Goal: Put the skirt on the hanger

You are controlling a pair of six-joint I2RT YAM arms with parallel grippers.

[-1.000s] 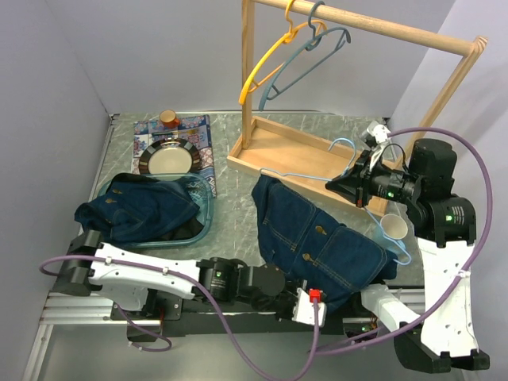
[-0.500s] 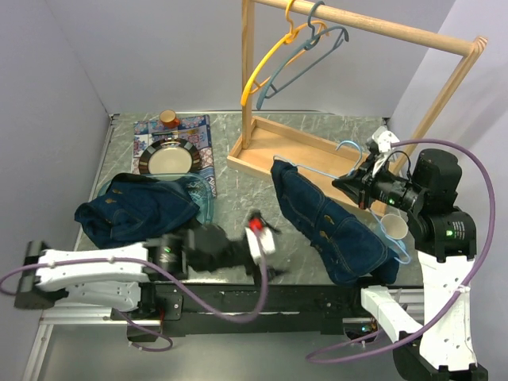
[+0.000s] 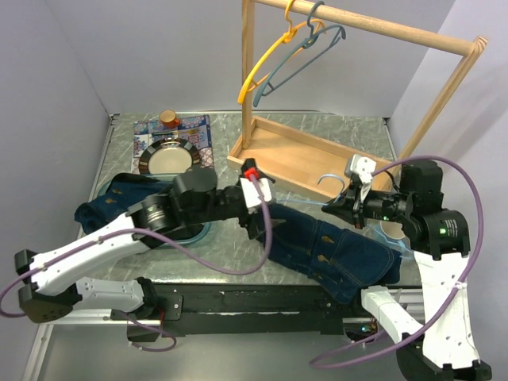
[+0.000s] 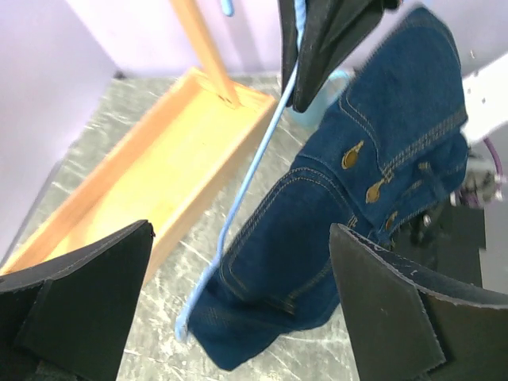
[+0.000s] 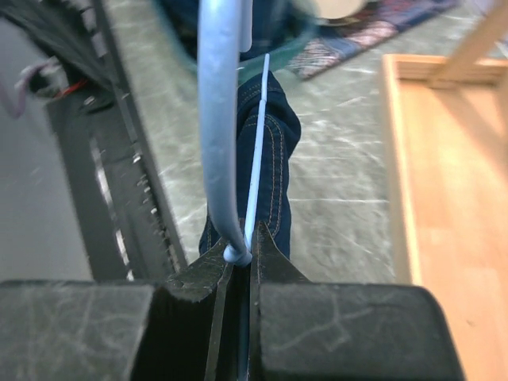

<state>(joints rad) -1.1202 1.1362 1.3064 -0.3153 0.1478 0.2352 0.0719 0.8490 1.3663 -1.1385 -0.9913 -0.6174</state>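
The dark blue denim skirt (image 3: 337, 248) hangs on a light-blue wire hanger (image 3: 333, 179) and trails over the table's near right part. My right gripper (image 3: 351, 209) is shut on the hanger's wire just below the hook (image 5: 219, 119), with the skirt (image 5: 272, 147) hanging beyond the fingertips. My left gripper (image 3: 257, 225) stands open just left of the skirt's far end and holds nothing. In the left wrist view its fingers (image 4: 79, 305) stand wide apart, with the skirt (image 4: 357, 198) and the hanger wire (image 4: 242, 190) ahead of them.
A wooden rack (image 3: 381, 28) carries a yellow hanger (image 3: 266, 63) and a grey hanger (image 3: 298, 59) over its tray base (image 3: 278, 151). At the left are a plate (image 3: 168, 159) on a patterned mat, a small cup (image 3: 168, 118), and a teal bin (image 3: 202, 218) with another denim garment (image 3: 107, 210).
My left gripper opened, let go of the skirt's hem at the near edge, and swung up to the table's middle. The right gripper lowered the hanger with the skirt.
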